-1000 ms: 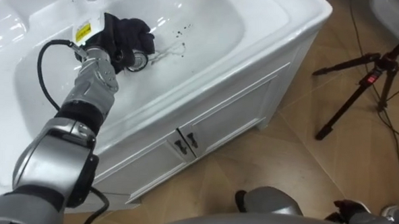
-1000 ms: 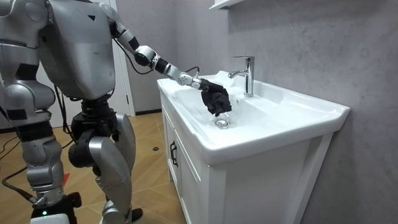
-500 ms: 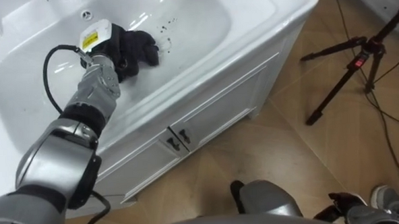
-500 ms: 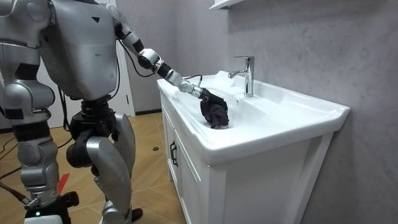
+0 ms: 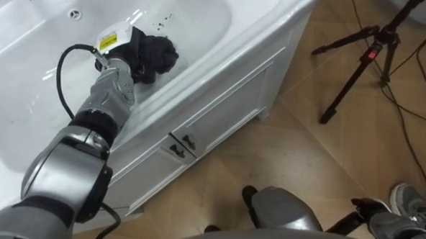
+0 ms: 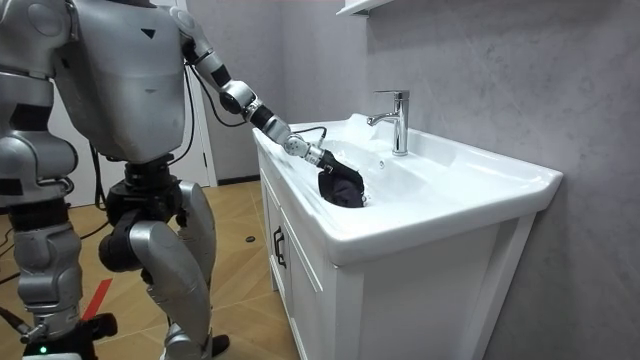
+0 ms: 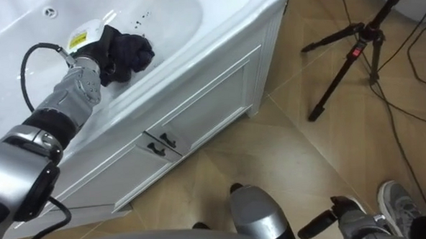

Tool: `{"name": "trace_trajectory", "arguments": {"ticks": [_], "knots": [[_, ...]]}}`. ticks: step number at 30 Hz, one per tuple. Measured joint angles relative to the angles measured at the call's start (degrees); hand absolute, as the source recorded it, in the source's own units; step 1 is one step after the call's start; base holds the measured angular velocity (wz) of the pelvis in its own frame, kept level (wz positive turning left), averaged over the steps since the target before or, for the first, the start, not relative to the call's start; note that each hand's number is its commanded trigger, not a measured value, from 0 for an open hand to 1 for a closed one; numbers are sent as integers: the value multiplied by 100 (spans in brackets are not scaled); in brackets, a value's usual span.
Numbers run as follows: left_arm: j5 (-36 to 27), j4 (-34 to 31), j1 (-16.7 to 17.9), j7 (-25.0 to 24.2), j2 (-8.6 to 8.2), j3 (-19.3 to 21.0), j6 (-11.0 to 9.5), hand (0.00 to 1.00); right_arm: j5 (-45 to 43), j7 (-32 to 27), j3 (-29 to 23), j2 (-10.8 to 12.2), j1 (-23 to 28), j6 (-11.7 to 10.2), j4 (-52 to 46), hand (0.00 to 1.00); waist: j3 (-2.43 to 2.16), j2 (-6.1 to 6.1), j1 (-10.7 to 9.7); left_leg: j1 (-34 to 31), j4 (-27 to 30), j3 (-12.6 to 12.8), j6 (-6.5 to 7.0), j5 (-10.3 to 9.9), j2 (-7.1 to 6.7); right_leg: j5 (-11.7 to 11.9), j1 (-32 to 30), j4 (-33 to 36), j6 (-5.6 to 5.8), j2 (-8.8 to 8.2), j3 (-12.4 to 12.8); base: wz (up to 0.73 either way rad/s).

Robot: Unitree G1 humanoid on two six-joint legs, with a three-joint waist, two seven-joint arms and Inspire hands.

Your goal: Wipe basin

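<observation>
The white basin (image 5: 224,54) is set in a white cabinet, and I stand at its front edge. My left arm reaches in from the lower left. My left hand (image 5: 124,57) is curled on a black cloth (image 5: 157,54) and holds it against the basin's inner front wall. The cloth (image 6: 342,187) is bunched beneath the hand in the room view. A few dark specks (image 5: 167,18) lie on the basin floor just beyond the cloth. My right arm hangs at my side at the room view's left, with its hand (image 6: 48,338) low at the bottom edge.
A chrome faucet (image 6: 398,120) stands at the back of the basin. Cabinet doors (image 5: 199,127) with dark handles are below the rim. A black tripod (image 5: 368,51) stands on the wooden floor to my right, with cables nearby.
My left hand has dragged the cloth from the middle of the basin by the drain toward the front wall. The eye view has shifted as well.
</observation>
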Motion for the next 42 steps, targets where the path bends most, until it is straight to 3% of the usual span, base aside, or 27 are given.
{"name": "trace_trajectory", "arguments": {"ticks": [16,24,27,34,37,42], "knots": [[-13,-19,-104,267,-96,-188,41,100,568,-11,26,-3,-59,40,-11,0,34,-50,-6,-75,122,101,1,-4,-18,-119,-234,354,-22,28,164,-2],[-15,96,-406,515,-171,-189,34,100,940,-63,40,1,-77,47,-38,0,64,-94,-118,-203,223,255,27,-23,-2,-123,-449,528,-20,18,202,-7],[-22,274,-484,679,-180,-187,38,100,1118,-192,59,-2,-155,123,-2,0,70,-93,-142,-303,401,258,27,-130,15,-168,-562,672,-27,50,244,-8],[-25,741,-699,1083,-153,-183,34,100,1754,-388,83,-3,-332,166,-7,0,98,-77,-141,-638,893,399,23,-370,159,-255,-945,1100,-41,110,360,-10],[-27,1090,-893,1264,-135,14,39,100,2109,-432,81,-4,-365,170,-4,0,114,-67,-139,-857,1181,466,10,-514,293,-263,-1120,1217,-55,194,407,-14],[-31,1230,-1084,1720,11,149,118,100,2407,-560,124,-2,-444,272,-16,0,181,-117,-127,-1290,1610,518,23,-659,417,-273,-1534,1484,-66,265,463,-7]]}}
